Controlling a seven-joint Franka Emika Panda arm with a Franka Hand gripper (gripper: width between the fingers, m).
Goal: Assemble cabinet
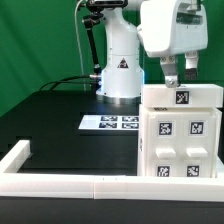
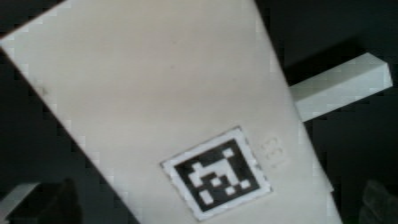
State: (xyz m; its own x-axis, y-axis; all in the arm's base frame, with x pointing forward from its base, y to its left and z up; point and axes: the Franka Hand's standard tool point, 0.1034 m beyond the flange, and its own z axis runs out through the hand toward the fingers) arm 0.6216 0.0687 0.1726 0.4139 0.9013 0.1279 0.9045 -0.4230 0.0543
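The cabinet stands upright at the exterior view's right, a white box with tags on its front and one on its top edge. My gripper hangs right above its top, fingers spread and pointing down, fingertips at the level of the top edge. In the wrist view the cabinet's flat white top with one tag fills the picture. My gripper straddles it, with the dark blurred fingertips at either side. Dark gaps show between them and the panel, so the gripper is open and holds nothing.
The marker board lies flat in front of the robot base. A long low white border rail runs along the table's front and turns up at the exterior view's left. A white bar shows beside the cabinet top.
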